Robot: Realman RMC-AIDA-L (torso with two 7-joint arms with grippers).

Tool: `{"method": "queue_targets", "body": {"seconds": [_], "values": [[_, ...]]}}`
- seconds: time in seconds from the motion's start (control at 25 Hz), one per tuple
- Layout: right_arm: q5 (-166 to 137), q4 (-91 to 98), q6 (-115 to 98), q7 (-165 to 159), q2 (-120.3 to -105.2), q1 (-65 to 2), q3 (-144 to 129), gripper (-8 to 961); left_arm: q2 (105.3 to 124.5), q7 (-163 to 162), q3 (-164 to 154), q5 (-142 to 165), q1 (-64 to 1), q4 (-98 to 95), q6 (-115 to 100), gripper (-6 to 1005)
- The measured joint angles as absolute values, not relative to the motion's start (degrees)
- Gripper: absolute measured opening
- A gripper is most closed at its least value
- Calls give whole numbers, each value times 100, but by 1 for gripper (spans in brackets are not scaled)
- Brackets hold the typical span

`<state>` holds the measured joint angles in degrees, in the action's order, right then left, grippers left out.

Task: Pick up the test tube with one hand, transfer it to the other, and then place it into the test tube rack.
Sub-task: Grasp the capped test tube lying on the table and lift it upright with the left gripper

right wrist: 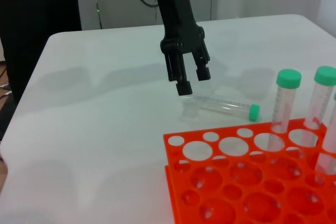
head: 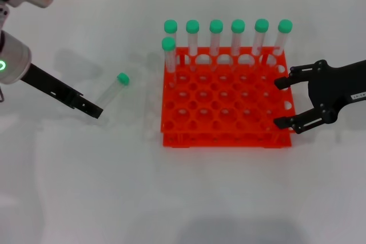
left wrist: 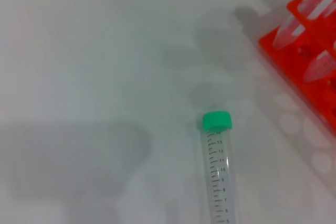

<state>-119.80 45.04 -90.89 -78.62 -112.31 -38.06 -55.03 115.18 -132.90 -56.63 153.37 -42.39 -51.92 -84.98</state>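
Left gripper (head: 91, 108) hovering open at base end of tube (head: 112, 90) lying on table, left of rack (head: 226, 98). Right gripper (head: 281, 102) waiting open beside rack. Risk: round tube rolling away, fingers closing off-centre.

The test tube (head: 112, 90) lies left of the test tube rack (head: 226, 98).

test tube (left wrist: 219, 174) base cut off, rack (left wrist: 310, 51) mostly cropped

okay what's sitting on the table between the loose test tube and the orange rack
Nothing: in the head view, only bare white table separates the lying test tube from the test tube rack. The right wrist view shows the same gap.
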Motion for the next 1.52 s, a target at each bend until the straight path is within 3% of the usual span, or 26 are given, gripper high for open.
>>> {"method": "queue_targets", "body": {"seconds": [0.16,0.6,1.52], "values": [[-11979,4493,-9065,-7859,-11239,-3806,-5512,869,11529,-13371,-5690,15353,-4344,-5012,-8409,857],[-11979,4481,-9052,-7840,-11241,-3767,-5510,869,11604,-13504,-5704,15526,-4382,-4877,-8370,554],[-11979,4453,-8955,-7778,-11277,-3750,-5510,868,11609,-13651,-5714,15654,-4522,-4442,-7848,535]]}}
